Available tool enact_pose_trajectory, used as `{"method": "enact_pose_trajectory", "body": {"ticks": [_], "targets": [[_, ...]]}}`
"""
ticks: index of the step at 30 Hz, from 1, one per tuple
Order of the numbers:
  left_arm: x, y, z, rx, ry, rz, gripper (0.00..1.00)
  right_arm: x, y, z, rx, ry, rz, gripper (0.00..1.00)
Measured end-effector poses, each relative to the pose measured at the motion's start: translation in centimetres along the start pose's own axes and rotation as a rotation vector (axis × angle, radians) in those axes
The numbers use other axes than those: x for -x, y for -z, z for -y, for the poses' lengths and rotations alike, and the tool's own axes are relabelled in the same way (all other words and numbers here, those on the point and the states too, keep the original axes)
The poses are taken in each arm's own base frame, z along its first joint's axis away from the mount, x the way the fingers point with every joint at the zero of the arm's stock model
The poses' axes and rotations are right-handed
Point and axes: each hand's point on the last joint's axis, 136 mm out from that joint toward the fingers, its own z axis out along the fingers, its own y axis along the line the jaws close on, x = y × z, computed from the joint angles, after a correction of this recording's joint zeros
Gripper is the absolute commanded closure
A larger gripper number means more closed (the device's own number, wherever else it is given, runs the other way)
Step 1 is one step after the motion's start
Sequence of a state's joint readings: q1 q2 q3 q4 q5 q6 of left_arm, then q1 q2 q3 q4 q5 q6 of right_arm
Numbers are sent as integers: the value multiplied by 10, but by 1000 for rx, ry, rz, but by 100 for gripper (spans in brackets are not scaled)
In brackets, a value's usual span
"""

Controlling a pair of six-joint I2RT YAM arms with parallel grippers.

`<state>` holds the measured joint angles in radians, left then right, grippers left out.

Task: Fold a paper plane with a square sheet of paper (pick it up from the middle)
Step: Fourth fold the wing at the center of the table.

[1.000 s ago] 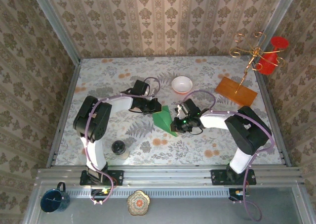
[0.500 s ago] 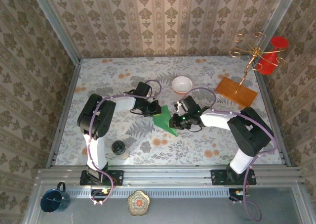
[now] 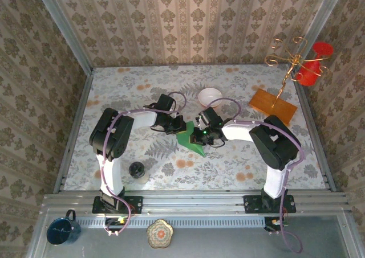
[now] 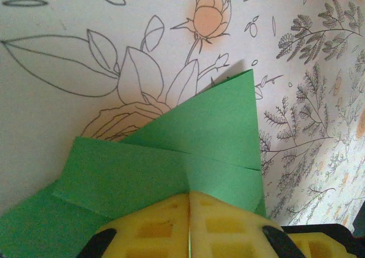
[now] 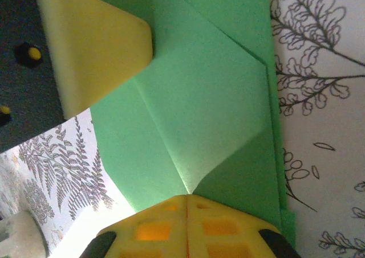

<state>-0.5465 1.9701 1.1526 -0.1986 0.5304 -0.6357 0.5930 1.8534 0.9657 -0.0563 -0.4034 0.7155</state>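
Left fingers [image 4: 148, 226] and right fingers [image 5: 222, 226] each pinch the folded green paper [image 3: 187, 138] from opposite sides, mid-tabletop [image 3: 239, 167].

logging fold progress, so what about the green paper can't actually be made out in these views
Top view: green paper is tiny, its far part under the left gripper and right gripper; creases unreadable.
Left wrist: the yellow pads hide the pinched strip; the bottom edge crops it.
Right wrist: top edge cuts off the paper's far end.
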Motion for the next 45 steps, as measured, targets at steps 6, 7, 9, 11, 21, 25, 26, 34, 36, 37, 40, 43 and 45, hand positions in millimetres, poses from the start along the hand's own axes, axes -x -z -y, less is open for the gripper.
{"method": "enact_pose_trajectory", "body": {"ticks": [6,7,9,11,21,25,26,34,36,37,40,43,45], "targets": [[-2,3,3,5,-1,-6,88,0,-1,1,13,-15,-4,91],[-2,4,5,4,-3,-6,88,0,-1,0,18,-17,-5,91],[-2,10,13,-8,-16,2,88,0,-2,0,26,-18,-5,91],[-3,14,22,-25,-36,11,88,0,-2,0,30,-20,-5,91],[-19,-1,25,-18,-43,-33,90,1,-3,-2,62,-20,-7,91],[-22,-8,14,15,-12,-52,91,1,-3,-1,87,-17,-5,89],[-22,-8,13,19,-9,-53,91,0,-3,-1,96,-14,-4,88],[-21,-7,12,51,0,-56,92,-5,5,3,123,-9,19,86],[-21,-8,12,55,-1,-57,92,-8,7,6,121,-13,19,87],[-21,-7,12,57,0,-57,92,-9,8,7,121,-15,19,87],[-20,-8,12,65,3,-59,92,-14,11,11,119,-18,16,89],[-20,-8,11,68,6,-62,92,-19,13,13,119,-15,15,91],[-20,-8,11,69,7,-64,92,-24,16,16,117,-8,11,92]]}}
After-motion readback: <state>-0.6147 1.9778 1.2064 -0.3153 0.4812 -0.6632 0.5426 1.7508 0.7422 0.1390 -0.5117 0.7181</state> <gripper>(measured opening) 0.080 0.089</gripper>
